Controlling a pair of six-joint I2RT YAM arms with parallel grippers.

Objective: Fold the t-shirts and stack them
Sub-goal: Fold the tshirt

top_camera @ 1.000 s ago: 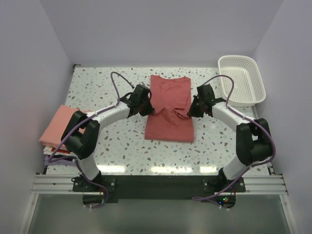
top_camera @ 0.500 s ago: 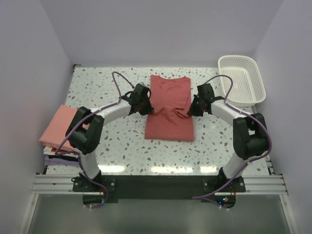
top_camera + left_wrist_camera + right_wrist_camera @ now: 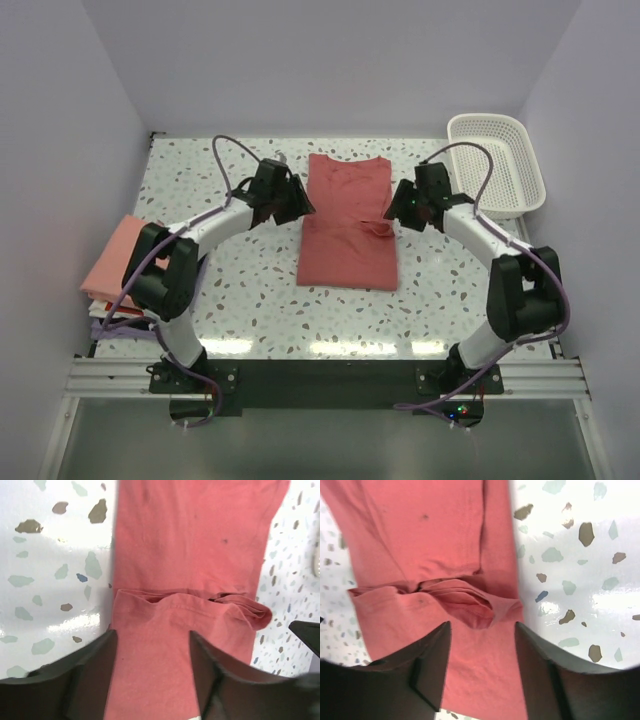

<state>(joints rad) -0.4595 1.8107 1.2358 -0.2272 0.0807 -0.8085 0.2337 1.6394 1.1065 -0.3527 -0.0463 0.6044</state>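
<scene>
The left claw (image 3: 297, 205) and right claw (image 3: 398, 208) hover spread apart (nothing held) flanking the brick-red t-shirt (image 3: 345, 250).

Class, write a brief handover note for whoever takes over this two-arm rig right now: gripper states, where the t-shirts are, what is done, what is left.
Left gripper: open, empty, over the red t-shirt's left side.
Right gripper: open, empty, over its right side, above bunched cloth.
Red t-shirt: mid-table, a narrow rectangle with a rumpled fold edge across its middle.
Folded stack: table's left edge, salmon-pink on top.
Left to do: probably neaten the fold, finish folding, add the shirt to the stack.
</scene>
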